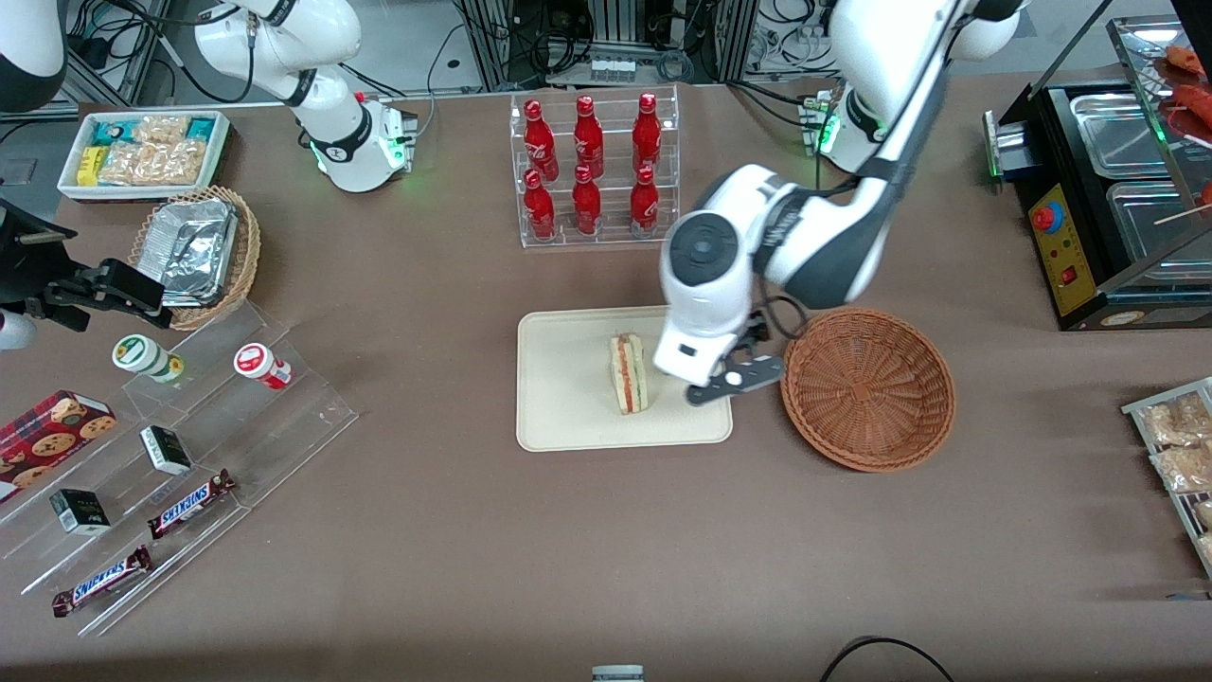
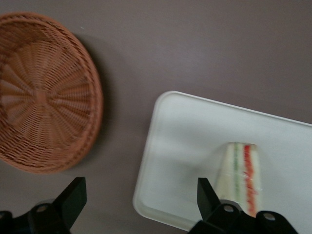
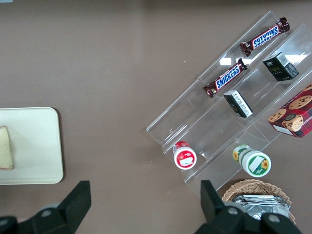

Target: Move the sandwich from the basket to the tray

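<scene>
Sandwich [image 1: 629,372] lies on the tray [image 1: 568,417], long axis running toward the front camera; the gripper [image 1: 734,379] hovers beside it toward the empty basket [image 1: 868,387], fingers [image 2: 207,194] spread, holding nothing.

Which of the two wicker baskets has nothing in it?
The reddish-brown woven basket beside the open gripper; the tan basket holds foil containers.
</scene>
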You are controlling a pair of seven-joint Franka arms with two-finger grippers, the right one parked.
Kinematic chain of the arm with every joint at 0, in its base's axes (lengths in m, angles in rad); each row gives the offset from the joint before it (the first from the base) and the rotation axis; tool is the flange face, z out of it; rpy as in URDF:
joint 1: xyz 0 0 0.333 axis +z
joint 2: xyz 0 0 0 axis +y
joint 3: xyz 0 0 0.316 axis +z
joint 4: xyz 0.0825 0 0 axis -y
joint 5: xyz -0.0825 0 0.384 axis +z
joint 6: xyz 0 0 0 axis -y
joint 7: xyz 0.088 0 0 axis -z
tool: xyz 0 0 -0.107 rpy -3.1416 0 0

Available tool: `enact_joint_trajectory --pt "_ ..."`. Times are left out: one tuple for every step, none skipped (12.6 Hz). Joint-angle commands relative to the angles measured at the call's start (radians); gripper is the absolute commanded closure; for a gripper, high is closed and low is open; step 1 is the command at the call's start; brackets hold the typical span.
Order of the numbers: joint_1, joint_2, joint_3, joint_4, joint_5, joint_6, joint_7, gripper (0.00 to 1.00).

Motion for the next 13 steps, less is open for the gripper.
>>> enact_joint_trajectory --pt "0.085 -0.138 -0.005 -0.158 0.002 0.002 0.125 0.00" --pt "0.120 -0.181 -0.005 -0.201 -0.004 -0.001 0.189 0.00" --pt "0.152 -0.223 -0.005 -0.237 -0.006 -0.001 0.244 0.00" --pt "0.183 -0.264 -0.005 -0.270 -0.008 -0.005 0.295 0.00" --pt "0.206 -0.298 -0.005 -0.280 -0.009 -0.039 0.339 0.00" --pt "0.225 -0.324 -0.005 -0.278 -0.014 -0.091 0.379 0.00" --pt "0.254 -0.347 -0.006 -0.278 -0.034 -0.122 0.427 0.00" --pt "0.300 -0.368 -0.011 -0.275 -0.073 -0.146 0.508 0.00" --pt "0.337 -0.402 -0.012 -0.272 -0.112 -0.183 0.597 0.00" --pt "0.376 -0.436 -0.012 -0.271 -0.135 -0.224 0.678 0.00" --pt "0.395 -0.461 -0.009 -0.259 -0.141 -0.277 0.767 0.00" --pt "0.409 -0.474 -0.005 -0.227 -0.141 -0.350 0.842 0.00" --pt "0.442 -0.487 -0.005 -0.191 -0.140 -0.419 0.887 0.00"
